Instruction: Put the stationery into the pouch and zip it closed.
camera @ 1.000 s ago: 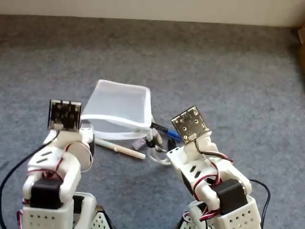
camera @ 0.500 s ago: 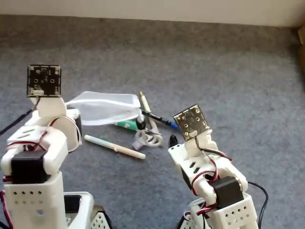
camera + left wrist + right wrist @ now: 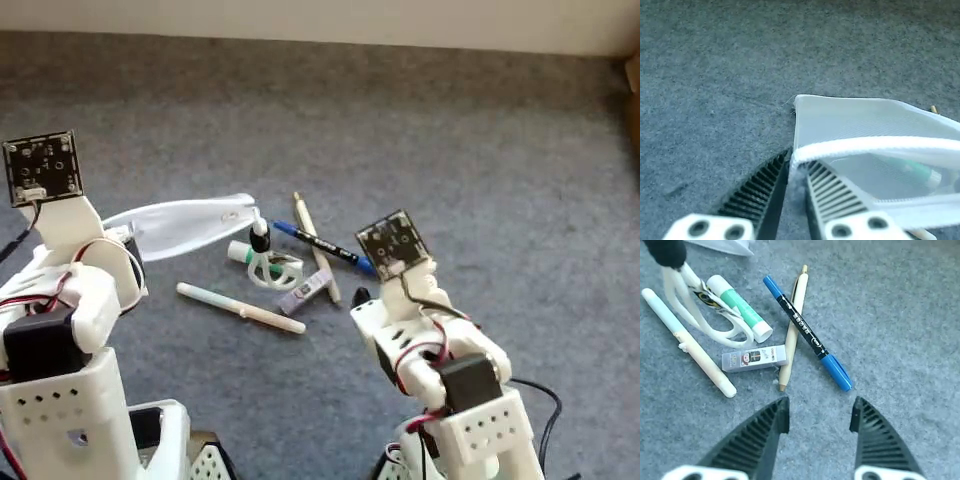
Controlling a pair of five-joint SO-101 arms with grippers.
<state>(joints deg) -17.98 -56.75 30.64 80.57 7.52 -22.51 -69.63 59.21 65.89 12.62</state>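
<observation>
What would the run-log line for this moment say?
left gripper: shut on pouch edge | right gripper: open, near blue pen | stationery: loose on carpet, outside pouch

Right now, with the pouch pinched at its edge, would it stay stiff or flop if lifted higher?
Probably floppy: the pouch looks like thin translucent fabric, collapsed flat where the left tool pinches it. Likely light, since that one edge pinch holds it. Its mouth may sag shut.
</observation>
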